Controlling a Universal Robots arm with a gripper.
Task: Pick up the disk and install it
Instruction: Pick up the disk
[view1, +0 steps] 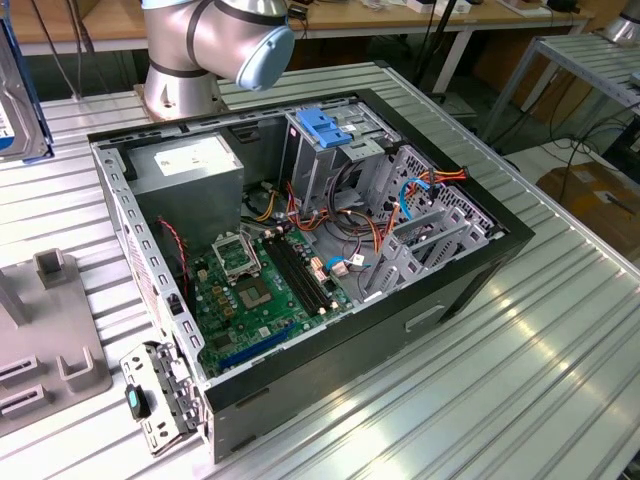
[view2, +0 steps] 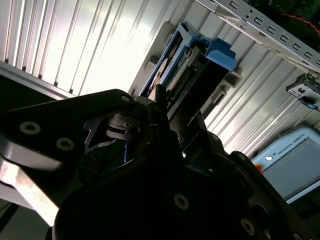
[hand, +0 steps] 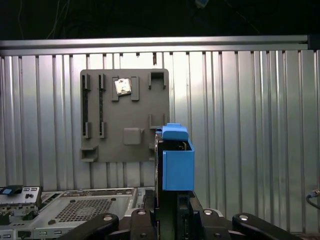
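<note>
Squarely, the end effector (hand: 171, 202) pinches the disk (hand: 177, 165) — held above the ribbed table (hand: 250, 125).

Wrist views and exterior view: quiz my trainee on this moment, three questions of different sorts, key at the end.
1. True or false: the gripper is shut on the disk.
2. In the exterior view, the computer case is: A) closed; B) open, motherboard showing; C) standing on end.
3. Fill in: in the first wrist view, the grey fixture plate lies on the ribbed metal ____.
Key: 1 true; 2 B; 3 table.
</note>
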